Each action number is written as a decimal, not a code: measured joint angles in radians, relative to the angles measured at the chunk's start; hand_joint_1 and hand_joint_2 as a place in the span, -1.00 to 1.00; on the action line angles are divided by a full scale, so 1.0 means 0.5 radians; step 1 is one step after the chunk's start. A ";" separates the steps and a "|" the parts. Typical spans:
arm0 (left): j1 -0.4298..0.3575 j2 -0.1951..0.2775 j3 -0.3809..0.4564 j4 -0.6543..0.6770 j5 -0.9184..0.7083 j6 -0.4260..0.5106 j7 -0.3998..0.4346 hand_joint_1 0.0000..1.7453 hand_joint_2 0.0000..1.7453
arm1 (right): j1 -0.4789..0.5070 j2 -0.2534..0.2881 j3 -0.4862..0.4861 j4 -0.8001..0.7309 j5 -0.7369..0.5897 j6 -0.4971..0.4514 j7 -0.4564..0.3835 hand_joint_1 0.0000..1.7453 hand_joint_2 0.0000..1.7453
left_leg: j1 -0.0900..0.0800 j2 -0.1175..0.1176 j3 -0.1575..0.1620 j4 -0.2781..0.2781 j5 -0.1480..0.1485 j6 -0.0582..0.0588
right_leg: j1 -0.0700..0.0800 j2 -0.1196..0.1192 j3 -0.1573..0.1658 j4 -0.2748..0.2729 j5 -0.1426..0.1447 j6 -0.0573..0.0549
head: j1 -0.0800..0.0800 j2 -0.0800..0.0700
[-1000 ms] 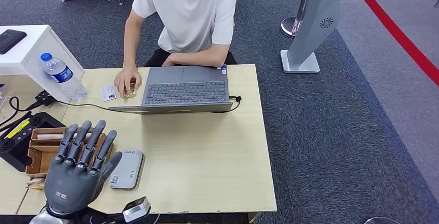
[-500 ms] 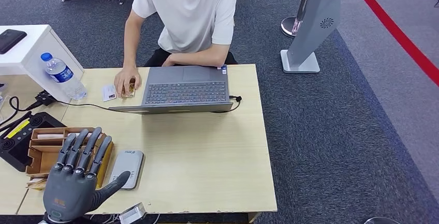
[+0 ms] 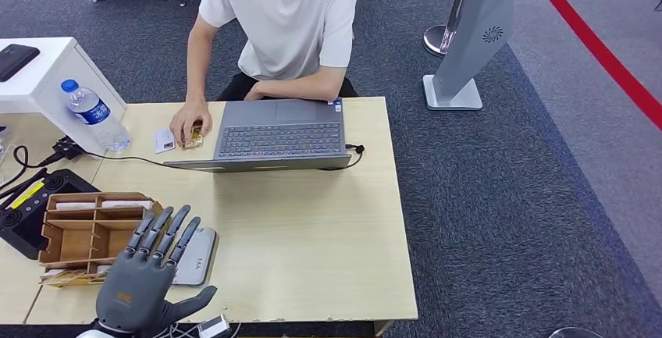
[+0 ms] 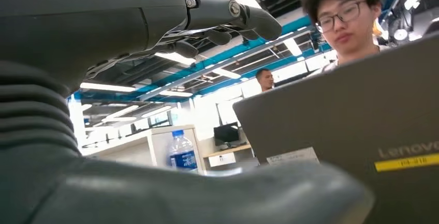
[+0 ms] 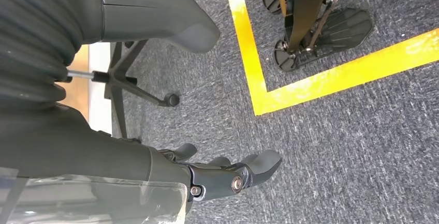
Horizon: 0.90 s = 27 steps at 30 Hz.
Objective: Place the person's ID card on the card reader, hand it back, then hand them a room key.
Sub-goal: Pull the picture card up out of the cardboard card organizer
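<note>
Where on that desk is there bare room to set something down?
The widest bare patch lies between the laptop, the card reader and the desk's right edge. The left side is crowded: wooden organizer, black device, cable, water bottle, and the robot's left hand hovering over the reader.

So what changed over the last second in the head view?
The left hand moved down and slightly to its right, empty and fingers spread, uncovering the wooden organizer; its fingertips now overlap the grey card reader. The person's hand, laptop and water bottle stayed put.
</note>
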 joint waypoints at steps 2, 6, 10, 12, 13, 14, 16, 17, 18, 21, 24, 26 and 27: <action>-0.037 0.096 -0.100 -0.005 0.000 -0.029 0.082 -1.00 1.00 | -0.001 0.000 -0.011 0.000 0.003 0.000 -0.002 -1.00 1.00 | 0.000 0.000 0.000 0.000 0.000 0.000 | 0.000 0.000 0.000 0.000 0.000 0.000 | 0.000 0.000; -0.098 0.239 -0.264 -0.016 0.000 -0.056 0.179 -1.00 1.00 | 0.000 0.000 -0.022 0.000 0.007 0.000 -0.004 -1.00 1.00 | 0.000 0.000 0.000 0.000 0.000 0.000 | 0.000 0.000 0.000 0.000 0.000 0.000 | 0.000 0.000; -0.134 0.318 -0.352 -0.027 -0.001 -0.059 0.207 -1.00 1.00 | 0.000 0.000 -0.025 0.000 0.009 0.000 -0.004 -1.00 1.00 | 0.000 0.000 0.000 0.000 0.000 0.000 | 0.000 0.000 0.000 0.000 0.000 0.000 | 0.000 0.000; -0.160 0.357 -0.393 -0.036 -0.001 -0.062 0.241 -1.00 1.00 | 0.000 0.000 -0.026 0.000 0.010 0.000 -0.004 -1.00 1.00 | 0.000 -0.001 0.000 0.000 0.000 0.000 | 0.000 -0.001 0.000 0.000 0.000 0.000 | 0.000 0.000; -0.176 0.382 -0.416 -0.044 -0.001 -0.066 0.264 -1.00 1.00 | 0.000 0.000 -0.028 0.000 0.011 0.000 -0.004 -1.00 1.00 | 0.000 -0.001 0.000 0.000 0.000 0.000 | 0.000 -0.001 0.000 0.000 0.000 0.000 | 0.000 0.000; -0.194 0.407 -0.440 -0.052 -0.001 -0.070 0.289 -1.00 1.00 | 0.000 0.000 -0.031 0.000 0.013 0.000 -0.004 -1.00 1.00 | 0.000 -0.001 0.000 0.000 0.000 0.000 | 0.000 -0.001 0.000 0.000 0.000 0.000 | 0.000 0.000; -0.232 0.459 -0.490 -0.073 -0.001 -0.080 0.339 -1.00 1.00 | 0.000 0.000 -0.038 0.000 0.018 0.000 -0.004 -1.00 1.00 | 0.000 -0.001 0.000 0.000 0.000 0.000 | 0.000 -0.001 0.000 0.000 0.000 0.000 | 0.000 0.000; -0.249 0.483 -0.515 -0.082 -0.001 -0.083 0.361 -1.00 1.00 | 0.000 0.000 -0.042 0.000 0.021 0.000 -0.004 -1.00 1.00 | 0.000 -0.001 0.000 0.000 0.000 0.000 | 0.000 -0.001 0.000 0.000 0.000 0.000 | 0.000 0.000; -0.263 0.504 -0.540 -0.092 -0.001 -0.085 0.379 -1.00 1.00 | 0.000 0.000 -0.046 0.000 0.024 0.000 -0.004 -1.00 1.00 | 0.000 -0.001 0.000 0.000 0.000 0.000 | 0.000 -0.001 0.000 0.000 0.000 0.000 | 0.000 0.000; -0.291 0.553 -0.601 -0.114 -0.001 -0.086 0.408 -1.00 1.00 | 0.000 0.000 -0.056 0.000 0.028 0.000 -0.004 -1.00 1.00 | 0.000 -0.001 0.000 0.000 0.000 0.000 | 0.000 -0.001 0.000 0.000 0.000 0.000 | 0.000 0.000; -0.318 0.594 -0.649 -0.132 -0.001 -0.090 0.449 -1.00 1.00 | -0.001 0.000 -0.060 0.000 0.028 0.000 -0.004 -1.00 1.00 | 0.000 -0.001 -0.001 0.000 0.000 0.000 | 0.000 -0.001 0.000 0.000 0.000 0.000 | 0.001 0.000; -0.335 0.629 -0.685 -0.155 -0.001 -0.108 0.505 -1.00 1.00 | 0.000 0.000 -0.062 0.000 0.028 0.000 -0.004 -1.00 1.00 | 0.000 -0.001 -0.001 0.000 0.000 0.000 | 0.000 -0.001 0.000 0.000 0.000 0.000 | 0.000 0.000; -0.346 0.655 -0.710 -0.173 -0.001 -0.124 0.541 -1.00 1.00 | 0.000 0.000 -0.065 0.000 0.028 0.000 -0.004 -1.00 1.00 | 0.000 -0.001 -0.001 0.000 0.000 0.000 | 0.000 -0.001 0.000 0.000 0.000 0.000 | 0.000 0.000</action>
